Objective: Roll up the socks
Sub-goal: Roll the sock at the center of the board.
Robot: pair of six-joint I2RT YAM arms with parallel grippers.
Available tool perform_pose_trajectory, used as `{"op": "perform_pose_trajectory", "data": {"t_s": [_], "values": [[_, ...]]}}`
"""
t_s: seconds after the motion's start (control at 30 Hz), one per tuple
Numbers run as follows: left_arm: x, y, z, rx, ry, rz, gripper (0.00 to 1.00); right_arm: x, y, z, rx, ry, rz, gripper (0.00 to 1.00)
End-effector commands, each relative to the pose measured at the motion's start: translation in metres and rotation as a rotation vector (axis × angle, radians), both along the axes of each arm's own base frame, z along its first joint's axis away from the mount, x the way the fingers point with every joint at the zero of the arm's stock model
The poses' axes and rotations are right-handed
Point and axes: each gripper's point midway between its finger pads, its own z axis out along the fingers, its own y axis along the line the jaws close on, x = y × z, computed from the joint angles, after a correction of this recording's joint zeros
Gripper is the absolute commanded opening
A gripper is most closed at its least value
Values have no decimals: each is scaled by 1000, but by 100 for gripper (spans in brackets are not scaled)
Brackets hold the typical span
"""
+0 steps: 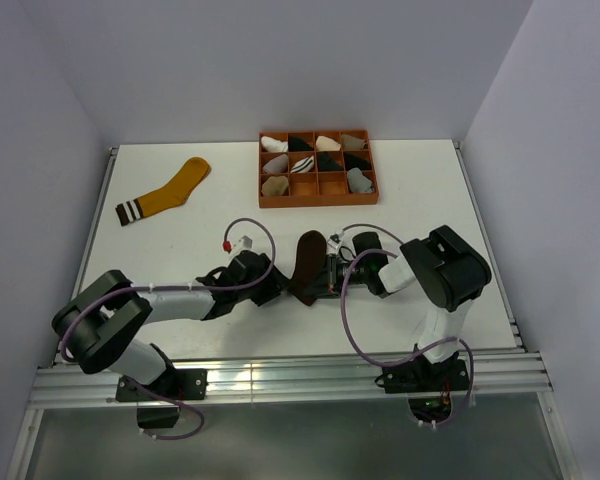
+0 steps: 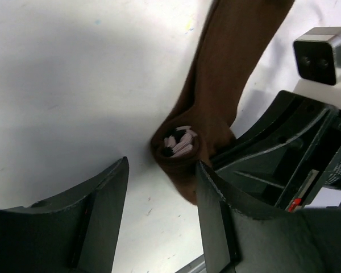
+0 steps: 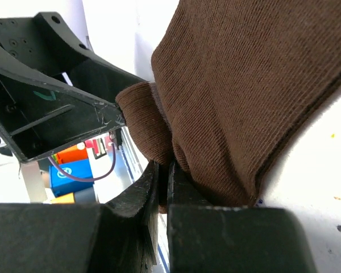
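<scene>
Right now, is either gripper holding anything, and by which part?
The right gripper is shut on the dark brown sock, pinching its fabric beside the rolled-up end. The left gripper stands open at that roll, not clamped on it.

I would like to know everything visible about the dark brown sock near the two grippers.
The dark brown sock is ribbed knit fabric, lying stretched on the white table. Its near end is rolled into a small bundle, with the striped cuff showing inside. The right gripper is shut on the sock by that roll; the left gripper stands open beside it.
</scene>
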Motion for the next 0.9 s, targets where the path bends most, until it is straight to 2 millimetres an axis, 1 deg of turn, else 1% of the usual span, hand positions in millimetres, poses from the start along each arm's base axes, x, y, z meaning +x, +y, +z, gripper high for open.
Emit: {"op": "perform_pose_trajectory", "data": {"t_s": [0.0,0.2,0.33,0.43,0.47,0.5,0.53,0.57,0.6,0.63,0.67,0.7,0.73,0.77,0.8,0.83,0.87], "values": [[10,-17,12,-30,-41,-31,56,-21,-21,-41,-130,121,-41,0],[16,-20,3,-7,-40,-29,55,-20,-23,-47,-144,130,-44,0],[14,-21,-12,27,2,-38,52,-21,-24,-49,-148,133,-44,0],[11,-17,-23,58,42,-26,42,-20,-24,-48,-149,122,-42,0],[11,-17,-25,62,49,-26,36,-20,-25,-47,-154,114,-37,0],[9,-15,-28,75,62,-27,33,-19,-25,-46,-156,105,-37,0],[8,-15,-30,80,70,-27,29,-17,-24,-41,-148,81,-37,0],[7,-16,-30,82,74,-30,19,-17,-25,-39,-153,63,-28,0],[7,-15,-31,88,76,-29,14,-15,-25,-36,-156,46,-26,0],[6,-14,-33,102,86,-28,8,-10,-24,-27,-154,4,-32,2],[4,-14,-34,116,88,-34,1,-10,-26,-25,-169,-13,-25,5],[5,-13,-33,122,88,-34,0,-5,-26,-15,-168,-58,-27,8],[6,-14,-32,127,86,-35,0,-1,-27,-11,-185,-87,-38,14],[4,-12,-33,142,92,-35,0,-1,-29,-8,-203,-98,-29,17],[5,-12,-32,152,89,-32,0,4,-28,5,-197,-144,-34,23],[5,-11,-32,162,90,-33,0,13,-29,12,-214,-182,-53,26],[3,-8,-33,178,100,-30,0,13,-33,14,-240,-194,-51,28]]}}
